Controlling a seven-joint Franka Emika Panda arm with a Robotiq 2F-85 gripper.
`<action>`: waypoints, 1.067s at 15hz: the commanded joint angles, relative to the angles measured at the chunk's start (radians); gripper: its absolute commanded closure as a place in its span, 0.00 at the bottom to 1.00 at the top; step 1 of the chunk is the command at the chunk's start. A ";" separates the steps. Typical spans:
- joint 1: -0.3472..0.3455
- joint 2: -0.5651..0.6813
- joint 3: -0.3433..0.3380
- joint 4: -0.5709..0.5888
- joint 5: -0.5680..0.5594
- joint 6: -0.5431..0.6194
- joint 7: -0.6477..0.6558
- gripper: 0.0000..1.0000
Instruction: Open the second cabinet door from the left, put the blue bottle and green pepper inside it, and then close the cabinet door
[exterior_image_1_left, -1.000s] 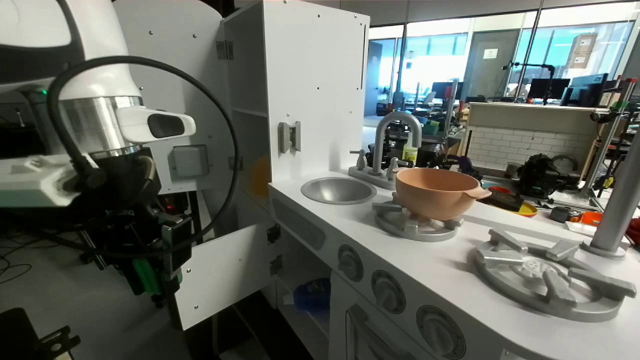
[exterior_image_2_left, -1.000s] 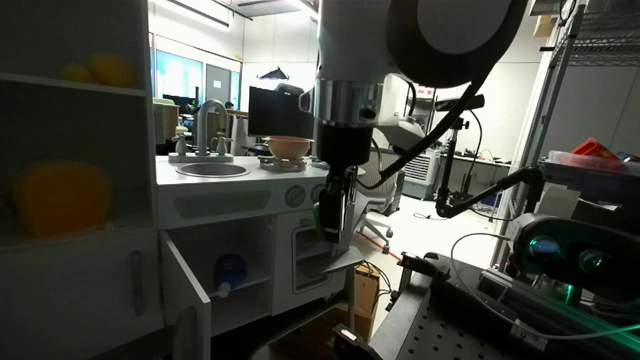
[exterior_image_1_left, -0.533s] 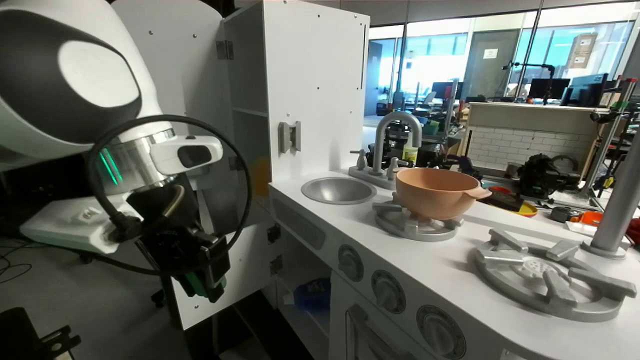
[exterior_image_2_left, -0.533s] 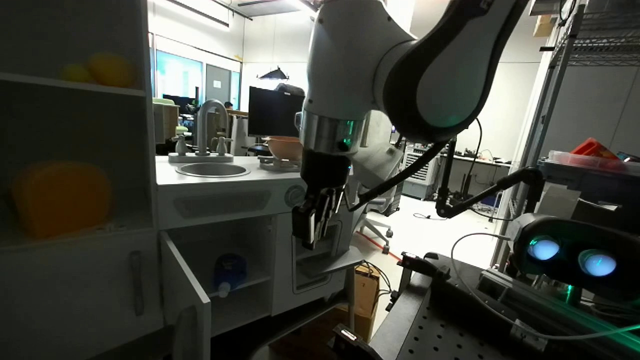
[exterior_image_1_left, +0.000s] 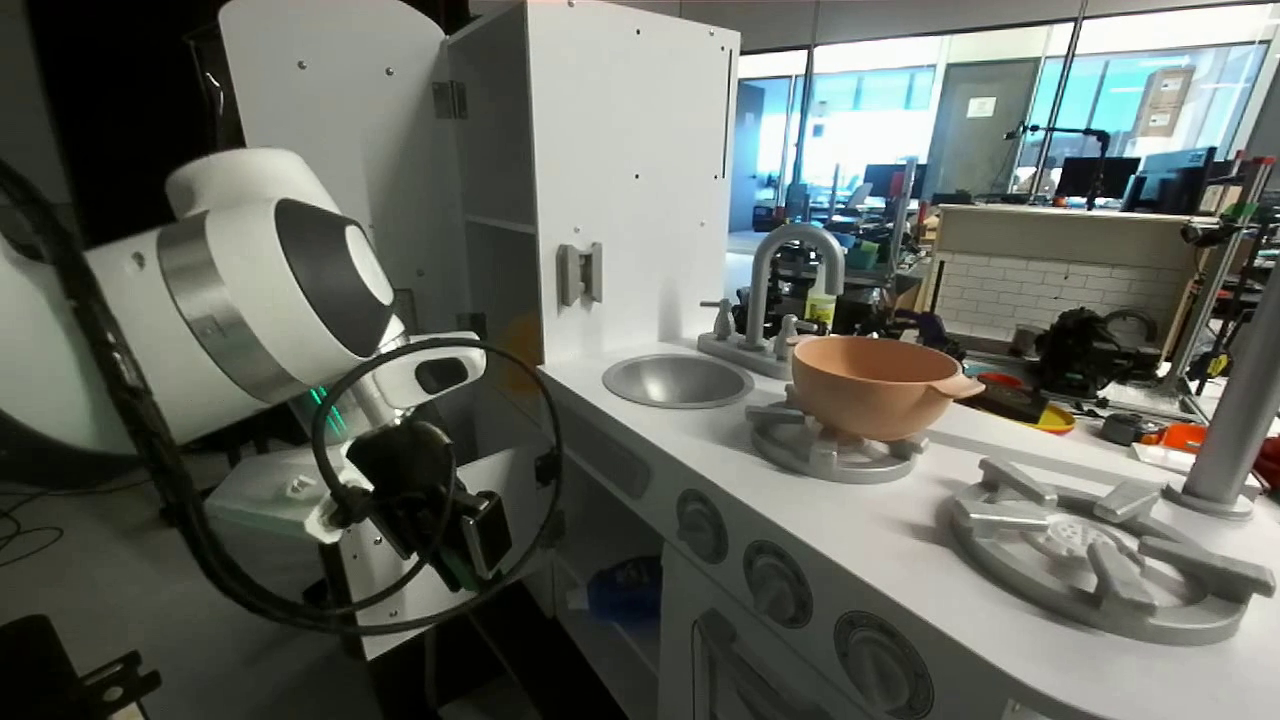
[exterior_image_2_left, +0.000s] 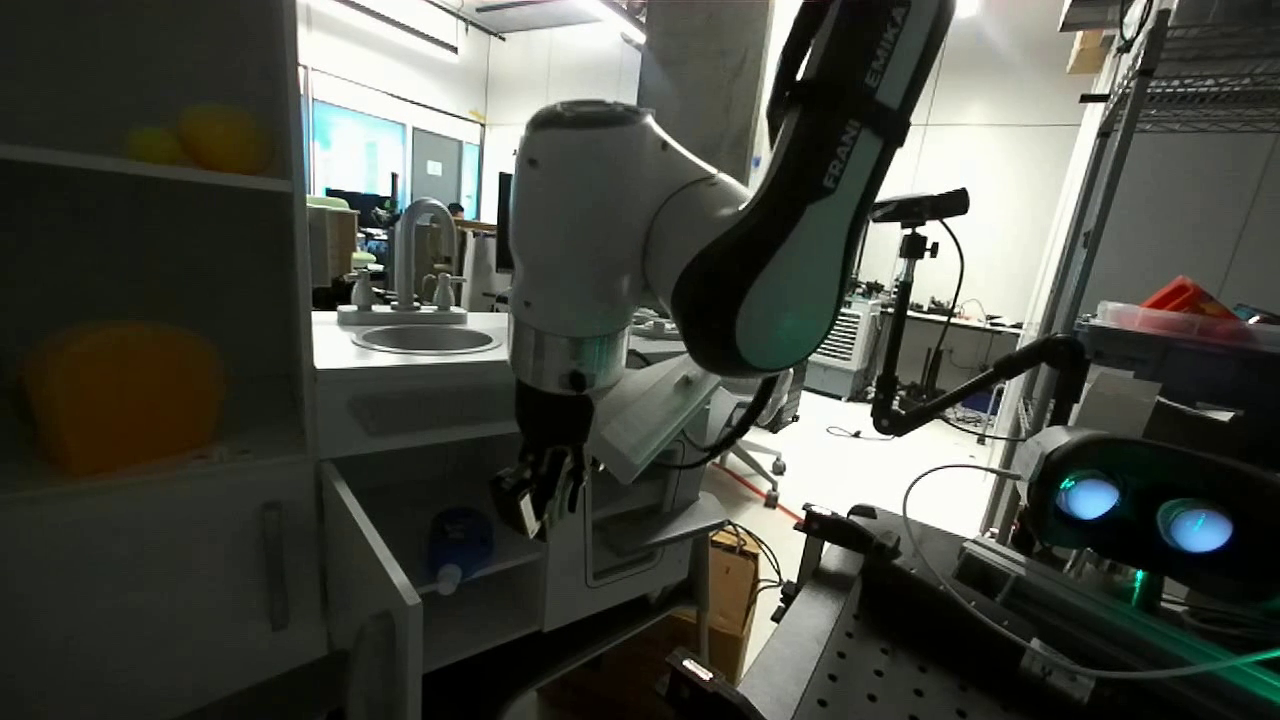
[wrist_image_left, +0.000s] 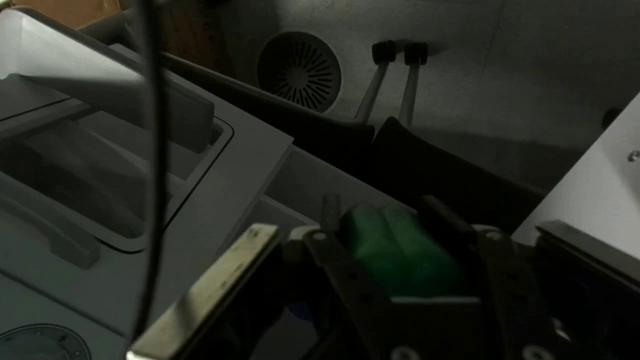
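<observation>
Green pepper (wrist_image_left: 400, 255) is clamped in the gripper (wrist_image_left: 386, 217) just outside the cabinet (exterior_image_2_left: 490, 612), its door (exterior_image_2_left: 352, 575) swung wide, blue bottle (exterior_image_2_left: 462, 538) already inside, so I reckon we're on stashing the pepper, next move: reach in, let go

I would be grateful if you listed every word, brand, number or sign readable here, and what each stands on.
"FRAN": on the arm; a black strap cuts off what follows.
"EMIKA": on the arm, beyond the strap.
Too small to read: the notice on the far door, the box labels, the markings on the dials and the rail label.
Too dark to tell: any lettering on the blue bottle.
</observation>
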 joint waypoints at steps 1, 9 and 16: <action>0.080 0.119 -0.081 0.101 -0.082 0.061 0.140 0.81; 0.134 0.343 -0.143 0.281 -0.086 0.093 0.248 0.81; 0.151 0.505 -0.145 0.441 -0.076 0.090 0.300 0.81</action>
